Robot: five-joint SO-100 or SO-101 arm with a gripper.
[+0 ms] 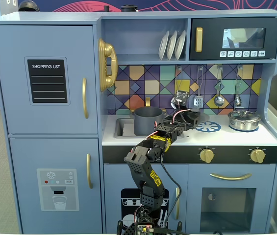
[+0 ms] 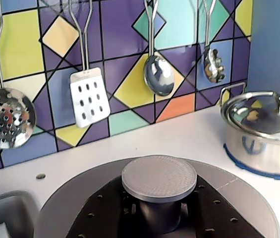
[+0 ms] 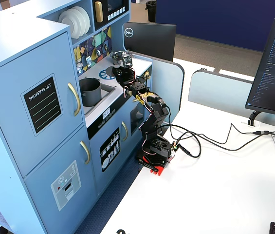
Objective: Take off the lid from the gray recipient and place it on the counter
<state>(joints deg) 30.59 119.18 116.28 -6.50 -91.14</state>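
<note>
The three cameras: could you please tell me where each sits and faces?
A fixed view: in front of the toy kitchen, facing it; whole arm shows.
Wrist view: on the arm, facing the backsplash over the lid; jaws flank its knob.
A fixed view: high beside the kitchen, looking down; whole arm shows.
Both fixed views share the gray recipient.

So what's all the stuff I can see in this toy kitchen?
gray pot: one, dark gray, open, in the sink
lid: one, dark gray, over the white counter
silver pot: one, shiny, lidded, right end of counter in a fixed view
hanging utensils: four, silver, on the tiled wall
plates: three, white, top shelf
oven knobs: two, gold, below the counter
arm: one, black, in front of the kitchen
tool: one, black, closed on the lid's knob
</note>
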